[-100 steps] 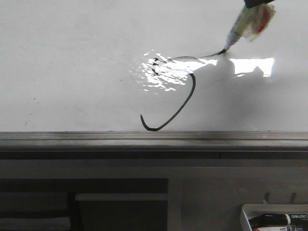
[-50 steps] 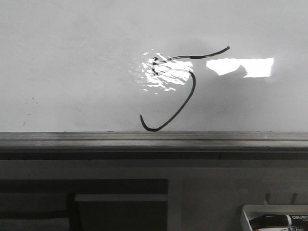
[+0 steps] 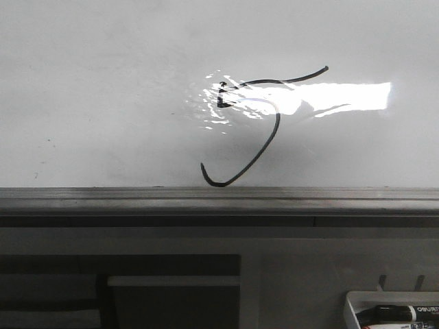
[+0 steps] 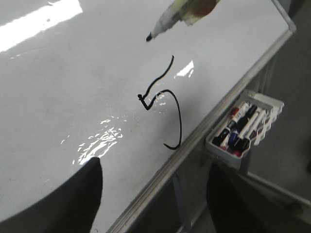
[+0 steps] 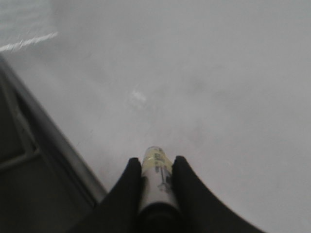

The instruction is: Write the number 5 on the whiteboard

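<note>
The number 5 [image 3: 277, 123] is a thin black line on the whiteboard [image 3: 103, 103], with a slanted top stroke, a short stem and a big open hook ending near the grey rail [image 3: 219, 199]. The left wrist view shows the number 5 [image 4: 179, 116] too, with the marker [image 4: 167, 17] hanging past the end of its top stroke, black tip pointing at the board. My right gripper [image 5: 156, 165] is shut on the marker [image 5: 155, 182] and is outside the front view. My left gripper [image 4: 155, 199] is open with nothing between its fingers, over the board's lower edge.
A small white tray [image 4: 243, 133] holding several markers hangs below the board's rail at the right, also visible as the tray [image 3: 391, 305] in the front view. Bright glare [image 3: 343, 96] lies across the board beside the drawing.
The marker and my right gripper have drawn back out of the front view at the upper right, leaving the top stroke finished. The glare strip has widened toward the drawing.
</note>
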`<state>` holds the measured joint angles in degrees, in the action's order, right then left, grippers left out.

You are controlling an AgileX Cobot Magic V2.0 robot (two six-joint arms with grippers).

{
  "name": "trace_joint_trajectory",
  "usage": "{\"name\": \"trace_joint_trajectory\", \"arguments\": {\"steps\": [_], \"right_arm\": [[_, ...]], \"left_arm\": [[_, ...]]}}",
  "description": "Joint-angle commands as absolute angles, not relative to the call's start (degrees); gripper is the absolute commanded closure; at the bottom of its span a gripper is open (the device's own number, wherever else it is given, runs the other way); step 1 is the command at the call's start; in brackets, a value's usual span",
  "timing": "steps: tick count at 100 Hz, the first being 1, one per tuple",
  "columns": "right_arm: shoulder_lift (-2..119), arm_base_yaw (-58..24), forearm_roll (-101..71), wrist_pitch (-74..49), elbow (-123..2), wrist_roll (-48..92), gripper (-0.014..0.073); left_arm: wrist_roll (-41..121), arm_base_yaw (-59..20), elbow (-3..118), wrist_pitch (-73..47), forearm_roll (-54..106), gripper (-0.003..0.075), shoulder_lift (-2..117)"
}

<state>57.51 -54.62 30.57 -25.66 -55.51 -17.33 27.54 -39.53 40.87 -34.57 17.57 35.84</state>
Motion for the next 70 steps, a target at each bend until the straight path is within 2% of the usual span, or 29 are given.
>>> {"name": "trace_joint_trajectory", "arguments": {"steps": [1, 20, 45, 70], "right_arm": [[58.37, -56.51, 21.82, -26.79, -56.94, -3.51, 0.0662], [58.62, -57.05, 16.76, -28.03, -56.35, 5.71, 0.0662], [58.62, -57.05, 5.81, -26.41, -54.52, 21.72, 0.0662], [58.5, -58.01, 2.35, -18.99, -53.82, 23.03, 0.0662]], "left_arm": [[32.58, -40.39, 45.8, -34.7, 19.03, 0.0282, 39.46], [42.76, -43.36, 50.7, -42.45, 25.67, 0.0282, 45.43], [43.81, -46.69, 54.07, -44.01, 27.14, 0.0282, 51.62], [44.16, -48.84, 55.36, -44.47, 27.81, 0.0283, 54.75]]}}
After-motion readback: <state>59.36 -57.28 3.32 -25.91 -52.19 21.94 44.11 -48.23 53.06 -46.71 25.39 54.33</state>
